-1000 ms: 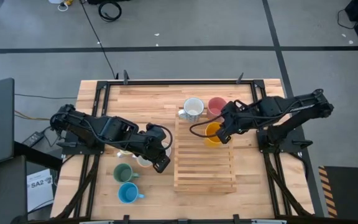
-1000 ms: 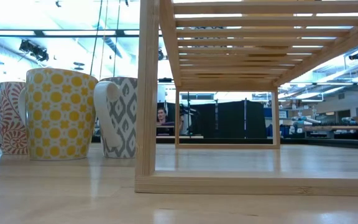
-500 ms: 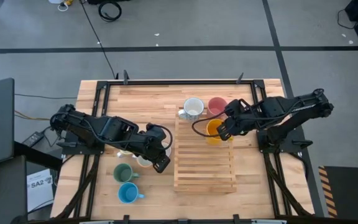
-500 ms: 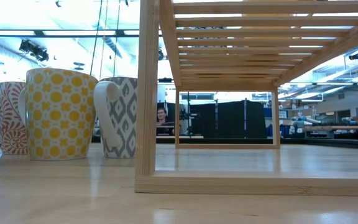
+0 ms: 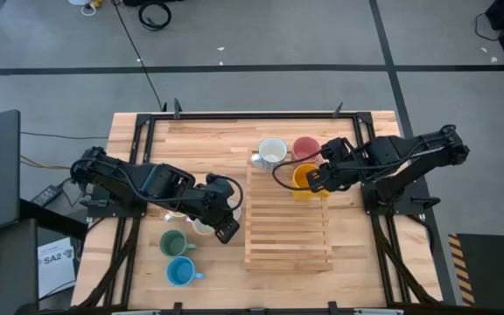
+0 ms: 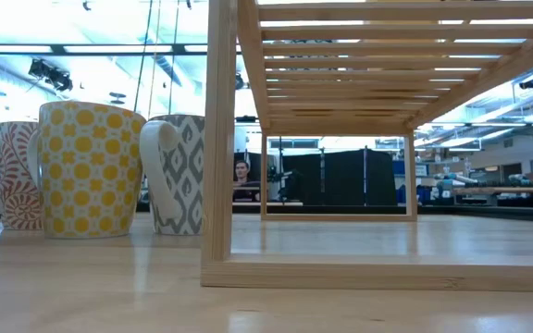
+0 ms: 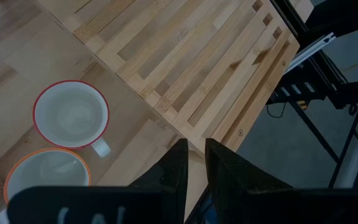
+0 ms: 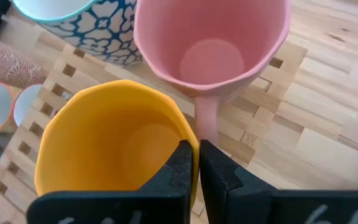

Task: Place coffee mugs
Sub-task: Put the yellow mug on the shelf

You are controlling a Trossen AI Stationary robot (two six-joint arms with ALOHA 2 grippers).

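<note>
On the near part of the surface (image 5: 129, 262) nothing has been disturbed over the last second. The blue mug (image 5: 180, 272) and the green mug (image 5: 174, 242) sit where they were, and the left gripper (image 5: 227, 229) is parked at the rack's (image 5: 288, 234) left edge with its fingers narrow and nothing between them. Patterned mugs are partly hidden under that arm in the high view; in the left wrist view a red-rimmed mug (image 7: 71, 114) and an orange-rimmed mug (image 7: 47, 176) are seen beside the rack.

Farther back, the one change is found. The right gripper (image 5: 314, 178) has been carried a little to the right, and the orange mug (image 5: 304, 179) has gone with it along the rack's far right end. In the right wrist view the fingers are pinched tight on the rim of the orange mug (image 8: 114, 140), one inside and one outside. Whether the mug's base is resting on the slats or is held just above them cannot be told for sure.

Beyond it, the pink mug (image 5: 304, 148) and the white mug (image 5: 271, 152) stand on the rack at its far end.

The shift is read as a final adjustment of position before release; this placement seems nearly done, with most mugs yet to be placed.
</note>
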